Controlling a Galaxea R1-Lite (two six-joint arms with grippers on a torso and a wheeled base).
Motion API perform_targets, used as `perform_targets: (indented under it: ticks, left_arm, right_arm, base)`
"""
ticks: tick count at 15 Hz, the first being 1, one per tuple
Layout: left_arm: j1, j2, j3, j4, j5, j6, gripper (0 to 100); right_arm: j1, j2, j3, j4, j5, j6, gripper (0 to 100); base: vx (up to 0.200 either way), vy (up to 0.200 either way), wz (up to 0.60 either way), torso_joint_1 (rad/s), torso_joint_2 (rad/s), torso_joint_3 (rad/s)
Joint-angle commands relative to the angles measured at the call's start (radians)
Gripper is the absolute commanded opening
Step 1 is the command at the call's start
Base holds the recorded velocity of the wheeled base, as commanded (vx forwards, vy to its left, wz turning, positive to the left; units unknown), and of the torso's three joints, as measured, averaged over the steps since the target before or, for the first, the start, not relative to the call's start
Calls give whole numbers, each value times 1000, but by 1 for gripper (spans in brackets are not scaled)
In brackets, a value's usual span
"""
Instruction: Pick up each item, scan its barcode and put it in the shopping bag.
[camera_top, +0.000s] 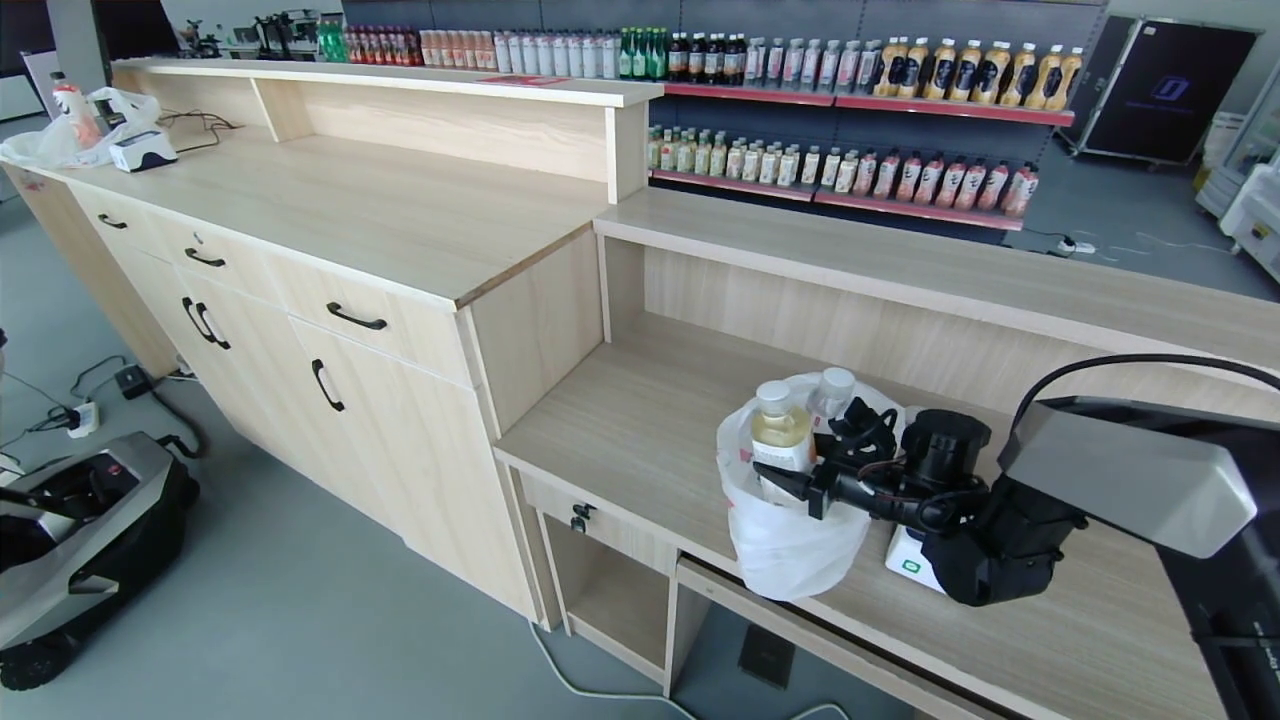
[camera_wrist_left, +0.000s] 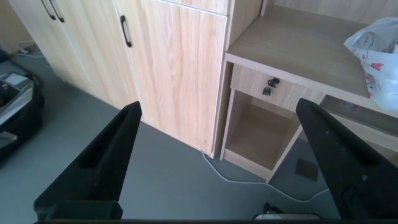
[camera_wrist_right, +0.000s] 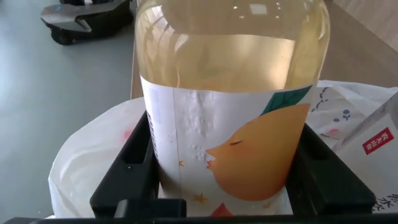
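Right wrist view: bottle (camera_wrist_right: 230, 124) between fingers (camera_wrist_right: 130, 168)

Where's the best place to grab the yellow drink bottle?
Its labelled middle, coming in level from the side. The bottle stands upright at the shopping bag, with round, straight walls there; the right end effector clamps it just so.

Lower tabletop (camera_top: 640, 420), pale wood grain, back panel behind. White shopping bag (camera_top: 790, 545) stands at its front edge, roughly midway along. Small white box-shaped device (camera_top: 908, 562) sits just beside the bag toward the right end, also near the front edge, partly hidden. Upper tabletop (camera_top: 350, 210), same wood, adjoins on the left. At its far left corner: crumpled plastic bag (camera_top: 45, 145), white-and-dark device (camera_top: 142, 152) touching it, loose cables (camera_top: 195, 122) near the back edge
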Motion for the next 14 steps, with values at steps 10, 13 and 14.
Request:
perform_targets:
  ticks: [10, 13, 14]
  left_arm:
    - [0, 0, 0, 0, 0, 0, 100]
    - [0, 0, 0, 0, 0, 0, 100]
    - [0, 0, 0, 0, 0, 0, 100]
  right_arm:
    - [-15, 86, -1, -10, 3, -9, 0]
    - [-19, 89, 9, -10, 3, -9, 0]
    - [-24, 91, 17, -10, 3, -13, 0]
  base:
    - [0, 0, 0, 0, 0, 0]
    - [0, 0, 0, 0, 0, 0]
    - [0, 0, 0, 0, 0, 0]
